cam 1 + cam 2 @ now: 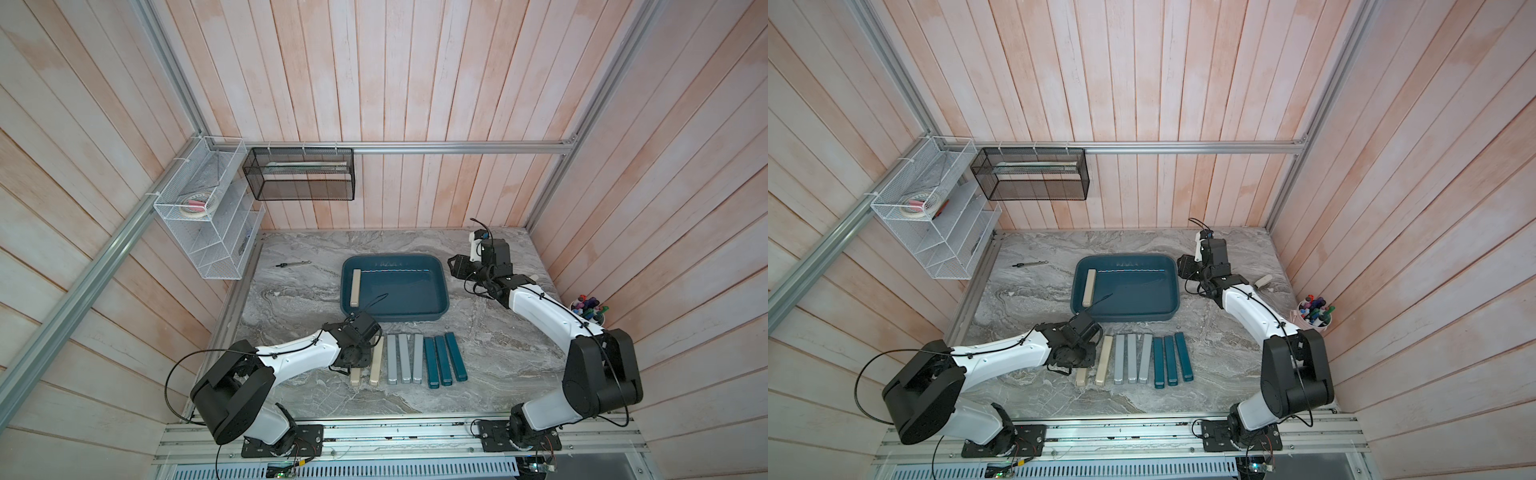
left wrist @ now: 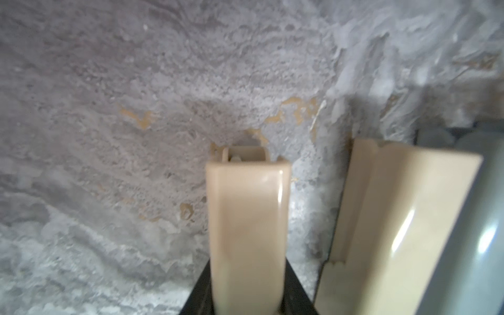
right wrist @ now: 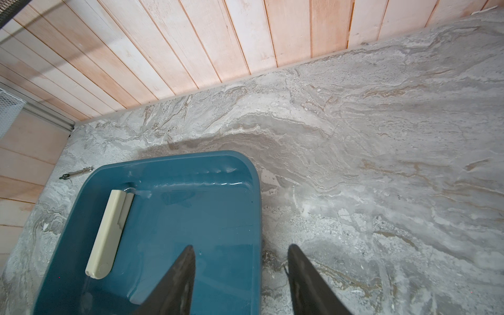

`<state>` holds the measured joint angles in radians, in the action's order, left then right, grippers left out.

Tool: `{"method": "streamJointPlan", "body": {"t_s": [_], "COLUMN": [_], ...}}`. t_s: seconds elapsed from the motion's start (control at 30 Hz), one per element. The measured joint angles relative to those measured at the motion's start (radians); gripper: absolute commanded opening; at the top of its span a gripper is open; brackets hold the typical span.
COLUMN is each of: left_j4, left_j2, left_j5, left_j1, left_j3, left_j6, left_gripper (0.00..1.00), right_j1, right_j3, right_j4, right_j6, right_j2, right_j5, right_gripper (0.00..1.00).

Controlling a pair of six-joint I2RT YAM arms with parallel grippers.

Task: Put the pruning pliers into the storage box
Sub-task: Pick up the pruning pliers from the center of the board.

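**L end effector clamped on end beige bar; R idle at box**

Handling (my guess): the pruning pliers look like light, stiff, plastic-cased bars w/ glossy rounded faces. They're prob. slippery under hard pads and apt to swivel if pinched near one end. Best hold is across the narrow width, approx. mid-length, so a bar hangs level. They don't look fragile, so a short drop into the box shouldn't hurt.

Where things are: one beige bar lies inside the storage box, along its left wall, at centre of both top views. The other eight sit side by side on the surface at lower centre, below the box: two beige, three grey, three teal.

Pose: the L arm comes in from lower left, wrist bent down over the row's left end. The left end effector is narrow, its dark jaws pressed on both long sides of the leftmost beige bar. The neighbour beige bar lies just beside it, slightly angled. The exact grip spot is hidden under the wrist in both top views, and I can't tell if the bar is off the surface yet.

The R arm reaches in from lower right. The right end effector hangs over the box's right rim, part-open w/ nothing between its fingers.
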<state>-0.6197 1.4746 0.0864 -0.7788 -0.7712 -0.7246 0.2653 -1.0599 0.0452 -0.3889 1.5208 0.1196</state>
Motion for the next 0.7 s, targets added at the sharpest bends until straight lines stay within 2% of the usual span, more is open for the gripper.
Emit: {"method": "streamJointPlan", "body": {"t_s": [0.13, 0.23, 0.47, 0.7], "left_j4": [-0.126, -0.214, -0.318, -0.332], "left_j2": [-0.021, -0.034, -0.032, 0.097], "left_j5": [0.000, 0.001, 0.019, 0.038], "left_j1": [0.016, 0.046, 0.114, 0.196], "left_j3": [-0.102, -0.235, -0.489, -0.680], "left_j6": [0.011, 0.028, 0.070, 0.137], "left_gripper": [0.26, 0.25, 0.25, 0.24], "right_j1": [0.000, 0.000, 0.000, 0.000], "right_j3": [0.000, -0.001, -0.014, -0.016], "right_j4": [0.001, 0.000, 0.001, 0.002], "right_j6": [-0.003, -0.003, -0.003, -0.011], "right_j2": [0.005, 0.006, 0.025, 0.027], "right_j5": [0.013, 0.016, 0.029, 0.036], "right_gripper": [0.56, 0.55, 0.55, 0.55]}}
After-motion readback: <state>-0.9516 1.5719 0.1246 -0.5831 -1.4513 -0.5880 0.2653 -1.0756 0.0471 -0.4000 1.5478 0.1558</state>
